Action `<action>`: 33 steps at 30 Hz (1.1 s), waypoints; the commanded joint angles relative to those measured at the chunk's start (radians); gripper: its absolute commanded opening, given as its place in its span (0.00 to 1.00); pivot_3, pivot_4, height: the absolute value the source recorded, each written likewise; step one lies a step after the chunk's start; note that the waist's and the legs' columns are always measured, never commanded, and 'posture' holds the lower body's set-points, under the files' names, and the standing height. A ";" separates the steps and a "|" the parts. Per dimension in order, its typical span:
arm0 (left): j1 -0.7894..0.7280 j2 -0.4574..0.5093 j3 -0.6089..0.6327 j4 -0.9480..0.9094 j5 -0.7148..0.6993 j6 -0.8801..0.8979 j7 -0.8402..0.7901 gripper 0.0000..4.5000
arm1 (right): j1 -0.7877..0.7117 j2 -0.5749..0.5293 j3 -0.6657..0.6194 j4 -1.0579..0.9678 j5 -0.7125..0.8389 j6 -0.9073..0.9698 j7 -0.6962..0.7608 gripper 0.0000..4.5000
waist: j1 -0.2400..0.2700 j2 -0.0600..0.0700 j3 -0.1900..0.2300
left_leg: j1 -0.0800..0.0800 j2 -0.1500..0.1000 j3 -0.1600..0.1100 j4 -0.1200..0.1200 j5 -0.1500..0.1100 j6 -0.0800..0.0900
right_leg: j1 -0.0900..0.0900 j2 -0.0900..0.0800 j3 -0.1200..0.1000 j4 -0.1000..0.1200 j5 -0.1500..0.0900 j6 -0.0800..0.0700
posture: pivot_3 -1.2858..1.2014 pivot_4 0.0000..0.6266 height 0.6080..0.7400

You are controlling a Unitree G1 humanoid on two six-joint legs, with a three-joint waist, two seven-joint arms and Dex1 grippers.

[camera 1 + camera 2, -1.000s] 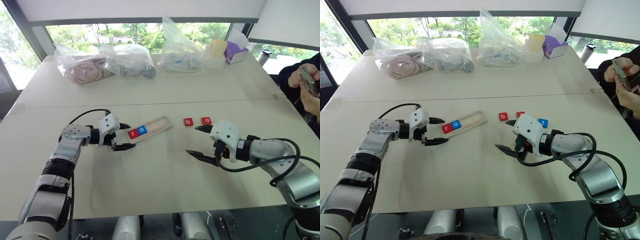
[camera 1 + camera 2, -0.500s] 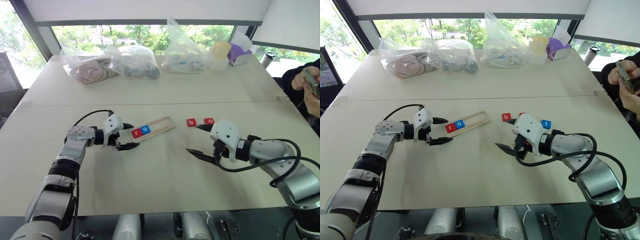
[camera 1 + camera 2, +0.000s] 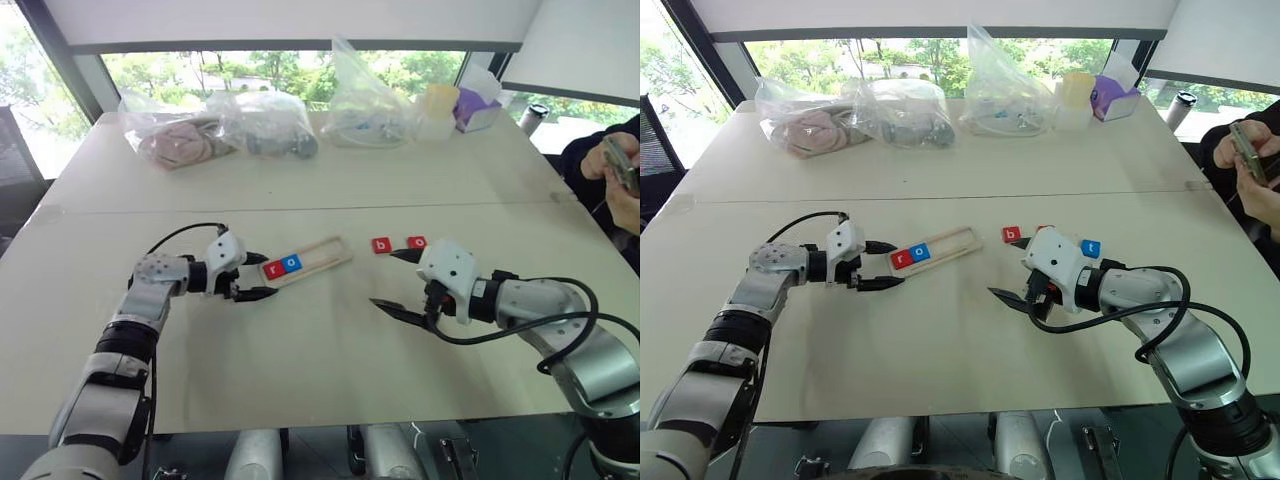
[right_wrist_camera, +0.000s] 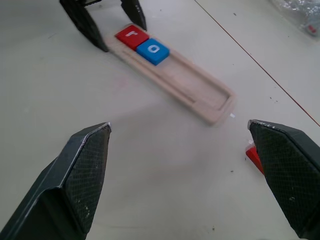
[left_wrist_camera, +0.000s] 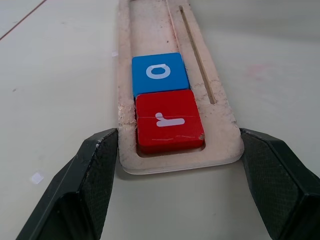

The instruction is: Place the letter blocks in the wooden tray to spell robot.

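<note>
Left hand [image 3: 250,277] has closed from wide open onto the near end of the wooden tray [image 3: 318,256], one finger [image 5: 87,180] against each long edge beside the red "r" block [image 5: 167,120].

The pale wooden tray [image 3: 305,261] lies slanted on the table, a red r block [image 5: 168,120] touching a blue o block [image 5: 159,73] at its near end. Loose beyond it lie red b [image 3: 381,245], red o [image 3: 417,242] and blue t [image 3: 1091,248].
</note>
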 commanded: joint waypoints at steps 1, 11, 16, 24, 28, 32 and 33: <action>0.080 0.006 -0.087 -0.102 0.013 0.031 -0.085 0.71 | -0.021 -0.007 -0.015 -0.022 -0.011 -0.016 -0.005 1.00 | 0.000 0.000 0.000 | 0.000 0.000 0.000 0.000 -0.001 0.001 | 0.000 0.000 0.000 0.000 0.000 0.000 | 0.52 0.24 1.00; 0.135 0.016 -0.135 -0.262 0.007 0.049 -0.130 0.71 | -0.035 -0.016 -0.018 -0.011 -0.013 -0.016 0.007 1.00 | 0.002 0.000 0.000 | -0.001 0.000 0.000 -0.001 -0.002 0.004 | -0.001 0.000 0.000 -0.001 -0.002 0.002 | 0.52 0.24 1.00; 0.096 -0.002 -0.135 -0.185 0.032 0.021 -0.097 0.71 | -0.035 -0.018 -0.018 -0.015 -0.014 -0.013 0.007 1.00 | 0.005 0.000 0.000 | -0.001 0.000 0.000 0.000 -0.002 0.004 | -0.001 0.000 0.000 -0.001 -0.002 0.002 | 0.52 0.24 1.00; 0.095 0.005 -0.146 -0.100 0.059 -0.038 -0.083 0.94 | -0.037 -0.017 -0.018 -0.020 -0.015 -0.006 0.002 1.00 | 0.003 0.002 -0.001 | 0.000 -0.001 0.000 0.001 -0.002 0.004 | 0.001 -0.002 0.000 -0.002 -0.002 0.003 | 0.52 0.24 1.00; 0.088 0.021 -0.149 -0.063 0.068 -0.063 -0.083 0.99 | -0.047 -0.014 -0.011 -0.013 -0.017 -0.009 0.004 1.00 | 0.002 0.005 -0.003 | 0.003 0.000 0.001 0.001 -0.002 0.004 | 0.003 -0.002 0.000 -0.002 -0.004 0.005 | 0.52 0.24 1.00; 0.093 0.052 -0.136 -0.038 0.067 -0.082 -0.081 0.99 | -0.060 -0.009 -0.003 -0.002 -0.021 -0.014 0.010 1.00 | 0.000 0.006 -0.004 | 0.005 0.000 0.000 0.000 -0.002 0.004 | 0.003 -0.001 0.000 -0.002 -0.004 0.005 | 0.52 0.24 1.00; 0.098 0.065 -0.131 -0.034 0.069 -0.088 -0.080 0.99 | -0.063 -0.008 -0.001 0.000 -0.021 -0.015 0.012 1.00 | -0.001 0.006 -0.004 | 0.005 0.001 0.000 0.000 -0.002 0.004 | 0.004 -0.001 0.000 -0.002 -0.004 0.005 | 0.52 0.24 1.00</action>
